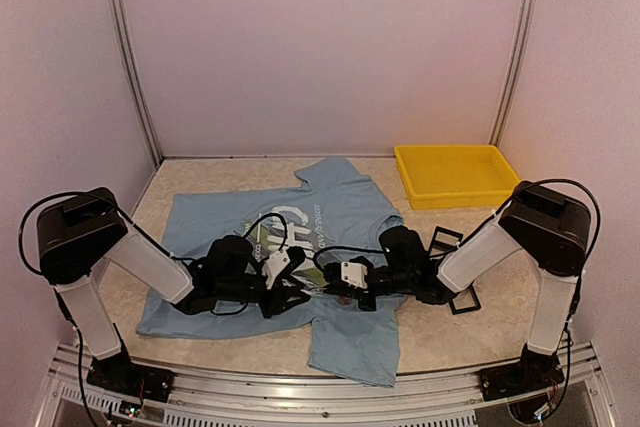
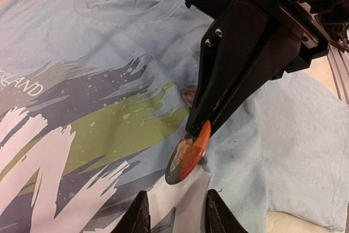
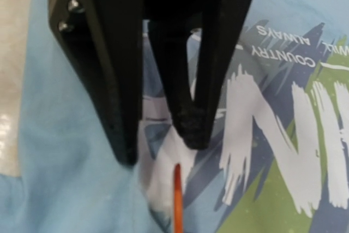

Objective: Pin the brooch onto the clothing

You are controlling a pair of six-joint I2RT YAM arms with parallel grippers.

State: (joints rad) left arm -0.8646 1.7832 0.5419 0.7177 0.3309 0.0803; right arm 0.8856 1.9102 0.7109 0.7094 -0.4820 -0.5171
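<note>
The light blue T-shirt (image 1: 345, 207) lies flat, white lettering and green streaks on its chest (image 2: 109, 129). A round orange brooch (image 2: 188, 152) is held tilted above the print. My right gripper (image 2: 203, 128) holds the brooch's top edge. In the right wrist view the brooch (image 3: 178, 200) shows edge-on just past the fingertips, in line with one finger (image 3: 191, 126). The right gripper (image 3: 158, 154) has its jaws closed on the brooch. My left gripper (image 2: 177, 214) is open and empty, just short of the brooch. Both grippers (image 1: 300, 295) (image 1: 342, 292) meet over the shirt's lower chest.
A yellow tray (image 1: 455, 175) stands at the back right. Black frame pieces (image 1: 447, 240) (image 1: 465, 300) lie on the table right of the shirt. White walls close in the back and sides. The right arm (image 1: 480, 247) crosses low over the shirt's right sleeve.
</note>
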